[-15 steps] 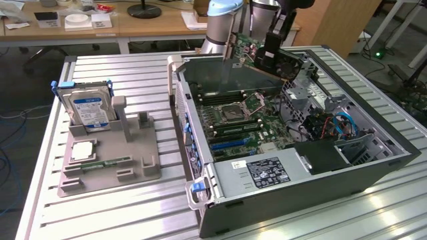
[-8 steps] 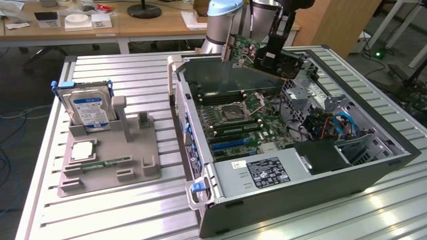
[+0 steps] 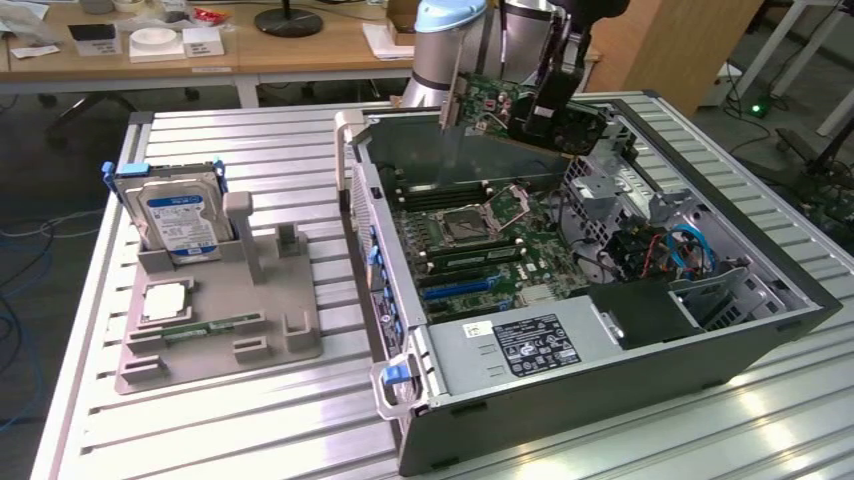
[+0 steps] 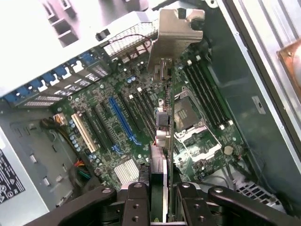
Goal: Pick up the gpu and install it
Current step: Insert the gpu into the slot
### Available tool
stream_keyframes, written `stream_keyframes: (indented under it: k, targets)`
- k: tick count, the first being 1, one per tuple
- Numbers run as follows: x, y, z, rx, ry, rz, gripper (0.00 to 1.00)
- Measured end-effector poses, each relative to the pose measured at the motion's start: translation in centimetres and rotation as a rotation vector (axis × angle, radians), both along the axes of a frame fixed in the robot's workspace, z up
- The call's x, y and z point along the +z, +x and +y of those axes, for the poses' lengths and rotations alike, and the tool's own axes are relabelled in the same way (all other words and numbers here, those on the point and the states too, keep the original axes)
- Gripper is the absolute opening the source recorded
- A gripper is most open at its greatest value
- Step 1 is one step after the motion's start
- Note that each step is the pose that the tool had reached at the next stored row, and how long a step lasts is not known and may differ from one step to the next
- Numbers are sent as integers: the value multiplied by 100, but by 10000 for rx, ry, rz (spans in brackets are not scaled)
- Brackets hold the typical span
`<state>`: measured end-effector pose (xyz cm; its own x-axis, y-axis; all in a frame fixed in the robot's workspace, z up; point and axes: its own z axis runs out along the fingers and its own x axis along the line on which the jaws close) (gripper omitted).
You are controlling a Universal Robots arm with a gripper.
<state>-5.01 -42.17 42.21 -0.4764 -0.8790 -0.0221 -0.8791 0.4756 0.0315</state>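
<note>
The gpu (image 3: pixel 497 103), a dark green circuit card with a silvery bracket (image 3: pixel 454 100) at one end, hangs in the air over the far part of the open computer case (image 3: pixel 747 330). My gripper (image 3: pixel 547 108) is shut on the card. The wrist view looks down the gpu (image 4: pixel 162 127) edge-on, with its bracket (image 4: pixel 176 33) at the far end and my gripper (image 4: pixel 162 205) clamped on the near end. Below lies the motherboard (image 4: pixel 197 141) with its long blue slot (image 4: pixel 121 120); the card is well above it and touches nothing.
A grey holder tray (image 3: pixel 220 330) on the slatted table at the exterior view's left carries a hard drive (image 3: pixel 180 222), a processor chip (image 3: pixel 164 300) and a memory stick (image 3: pixel 214 325). Inside the case are a power supply (image 3: pixel 534 345), blue cables (image 3: pixel 687 250) and drive cages (image 3: pixel 607 185).
</note>
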Motion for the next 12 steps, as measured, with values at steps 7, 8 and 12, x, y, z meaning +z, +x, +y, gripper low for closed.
stream_keyframes:
  k: [7, 8, 12]
  targets:
    - [-2, 0, -2, 970, 0, 0, 27]
    - [-3, 0, -2, 1107, 0, -1, 27]
    - [-4, 0, -3, 1654, 0, 0, 27]
